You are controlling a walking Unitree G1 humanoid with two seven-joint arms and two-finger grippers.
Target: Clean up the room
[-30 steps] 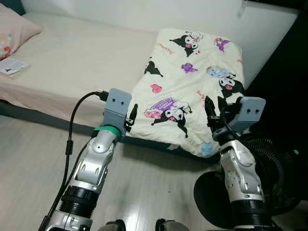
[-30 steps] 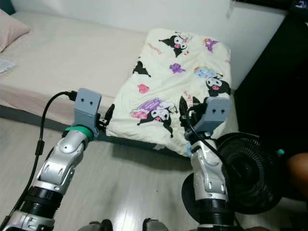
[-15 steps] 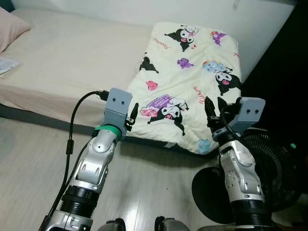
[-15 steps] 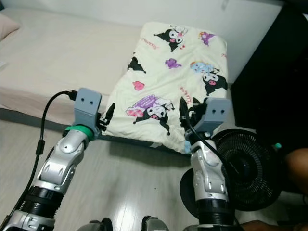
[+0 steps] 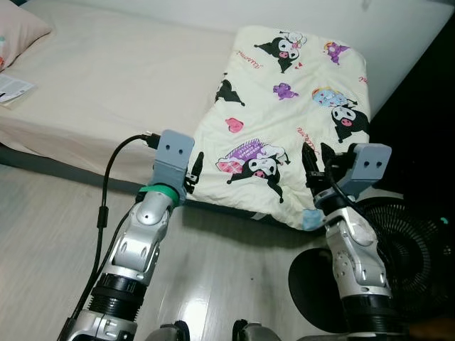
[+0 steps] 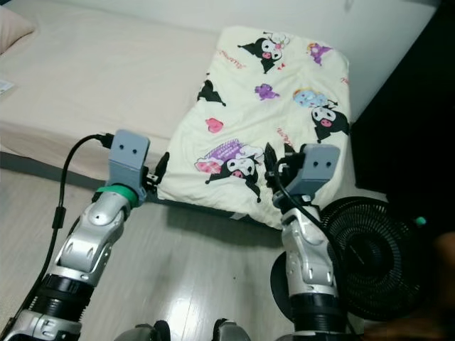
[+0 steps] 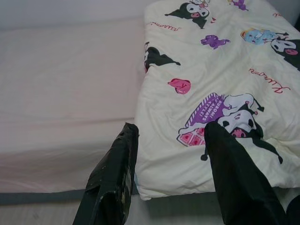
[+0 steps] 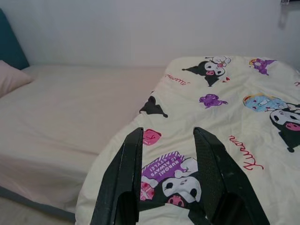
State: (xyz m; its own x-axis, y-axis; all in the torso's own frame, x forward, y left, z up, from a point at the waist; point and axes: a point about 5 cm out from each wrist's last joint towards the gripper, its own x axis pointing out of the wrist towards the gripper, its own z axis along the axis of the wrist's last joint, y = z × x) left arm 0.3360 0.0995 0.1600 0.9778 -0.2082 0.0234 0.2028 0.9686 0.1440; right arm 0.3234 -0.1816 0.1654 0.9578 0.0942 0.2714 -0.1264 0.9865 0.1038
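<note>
Before us, a low bed with a pale pink sheet runs across the view against a white wall. Folded on its right end lies a cream quilt printed w/ black, purple & blue cartoon figures; its near edge hangs a bit over the bed's side, above the grey wood-look floor. A black round floor fan stands on the floor at our right, just beside the quilt's near corner. At the far left of the bed we see a pink pillow and, near it, a small white printed leaflet lying flat on the sheet.

Both our silver arms are raised toward the bed. The left claw sits at the quilt's near left corner, black fingers spread w/ the corner showing between them; we can't tell if they touch the fabric. The right claw hovers over the quilt's near right part, fingers likewise spread apart, holding nothing. In the head views the right claw is in front of the quilt's near edge, the left claw just beside its left border.
</note>
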